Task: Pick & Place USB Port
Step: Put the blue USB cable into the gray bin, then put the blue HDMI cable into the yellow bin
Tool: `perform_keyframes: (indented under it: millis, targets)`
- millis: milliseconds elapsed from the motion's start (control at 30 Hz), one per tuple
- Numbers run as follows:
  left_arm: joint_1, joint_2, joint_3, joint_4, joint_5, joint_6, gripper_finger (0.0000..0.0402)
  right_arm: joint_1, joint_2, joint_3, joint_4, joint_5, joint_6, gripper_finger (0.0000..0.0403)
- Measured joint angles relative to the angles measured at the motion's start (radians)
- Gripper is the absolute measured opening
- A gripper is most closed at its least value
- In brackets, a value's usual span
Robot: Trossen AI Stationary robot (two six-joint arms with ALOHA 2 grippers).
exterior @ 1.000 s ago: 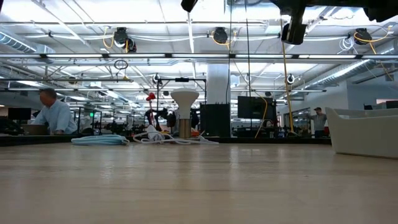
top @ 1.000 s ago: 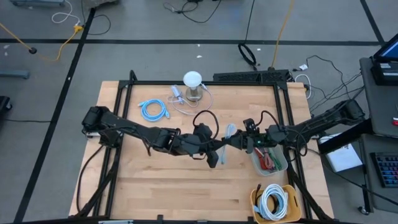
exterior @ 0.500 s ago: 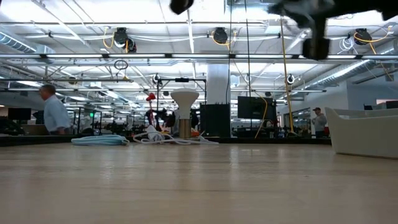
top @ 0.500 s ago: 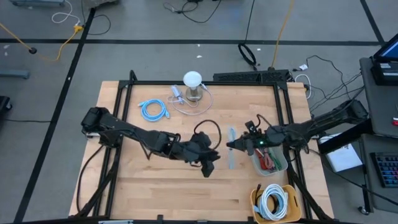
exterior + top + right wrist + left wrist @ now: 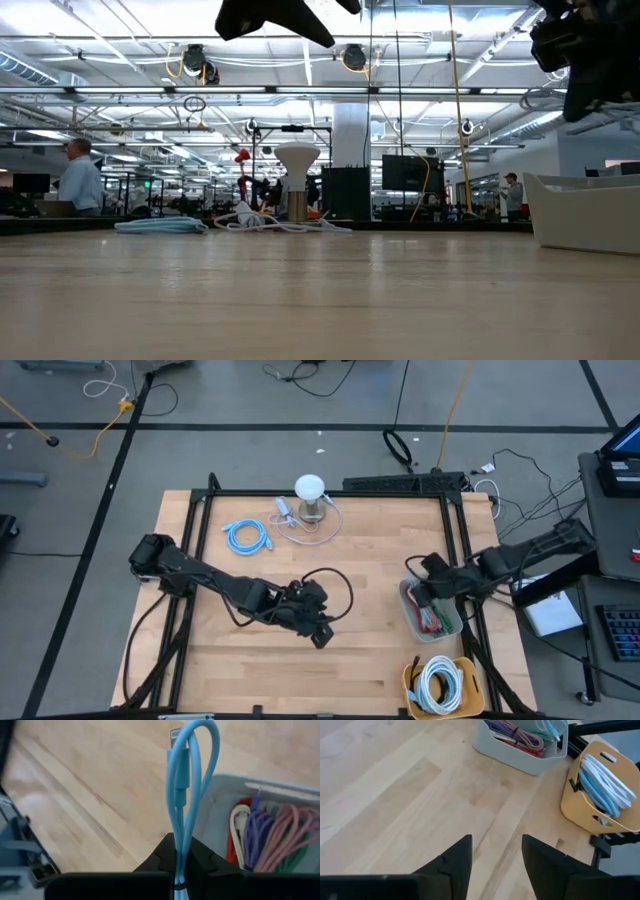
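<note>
A light-blue USB cable (image 5: 186, 780), folded into a short bundle, stands out from my right gripper (image 5: 179, 842), which is shut on it. That gripper (image 5: 415, 595) hangs over the left rim of a grey bin (image 5: 447, 628) at the table's right side. My left gripper (image 5: 322, 637) is open with nothing between its fingers, well above the bare wood near the table's middle; in the left wrist view (image 5: 496, 845) only tabletop shows between its fingers. My right gripper pinches the folded cable bundle low down (image 5: 180, 832) between its two fingers, several strands together. The fingers slant downward from the table's right side. The loop and a connector end (image 5: 176, 737) reach out past the fingertips, clear of table and bin.
The grey bin (image 5: 520, 750) holds several coloured cables. A yellow basket (image 5: 412, 682) of white cables stands at the near right corner. At the far side lie a coiled blue cable (image 5: 247, 537) and a white lamp-like stand (image 5: 311, 495) with a white cord.
The two grippers met at the table's middle with the cable between them. My left gripper has opened, let go and moved toward the near left, tipping down. My right gripper has shut on the cable and carried it toward the right edge, over the bin's rim.
</note>
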Motion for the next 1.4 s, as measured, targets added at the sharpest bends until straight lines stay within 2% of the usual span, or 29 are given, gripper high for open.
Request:
perform_keyframes:
  millis: [233, 533, 833, 1000, 1100, 1200, 1300, 1400]
  targets:
    - [0.002, 0.0, 0.0, -0.001, -0.015, 0.004, 0.0139, 0.062, 0.085, 0.001, -0.073, -0.068, 0.014, 0.0004]
    - [0.005, 0.0, 0.0, -0.003, -0.012, 0.005, 0.0121, 0.108, 0.158, 0.001, -0.075, -0.065, 0.038, 0.001]
    - [0.01, 0.0, 0.0, -0.006, -0.013, -0.007, 0.0149, 0.108, 0.162, 0.001, -0.088, -0.061, 0.021, 0.0096]
    - [0.01, 0.0, 0.0, -0.037, -0.037, -0.036, 0.016, 0.108, 0.146, 0.002, -0.047, -0.009, 0.01, 0.0133]
    - [0.018, 0.0, 0.001, -0.121, -0.095, -0.077, 0.016, 0.108, 0.123, 0.026, 0.03, 0.052, -0.035, 0.0144]
    - [0.043, -0.019, 0.001, -0.342, -0.182, -0.154, 0.0152, 0.107, 0.09, 0.071, 0.197, 0.148, -0.137, 0.0148]
    - [0.092, -0.025, 0.003, -0.62, -0.226, -0.267, 0.0138, 0.107, 0.061, 0.109, 0.471, 0.221, -0.317, 0.0148]
    - [0.151, -0.019, -0.006, -0.846, -0.209, -0.316, 0.0125, 0.1, 0.047, 0.122, 0.801, 0.217, -0.518, 0.0148]
